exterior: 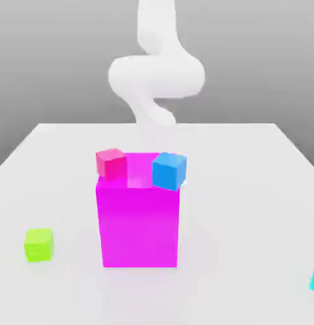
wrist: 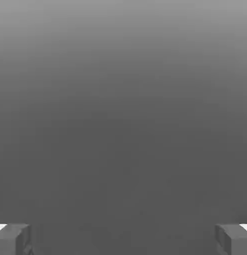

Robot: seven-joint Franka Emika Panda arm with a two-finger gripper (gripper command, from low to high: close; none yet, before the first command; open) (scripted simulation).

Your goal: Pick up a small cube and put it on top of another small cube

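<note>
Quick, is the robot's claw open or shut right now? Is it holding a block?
Gripper: open, its two grey fingers standing wide apart with nothing between them; it holds no block.

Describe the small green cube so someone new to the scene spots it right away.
Start at the big magenta block in the middle of the white table. Look toward the exterior view's left, near the front: the green cube sits alone on the tabletop. It is the only lime-green thing there; the pink cube and blue cube are up by the block's top.
</note>
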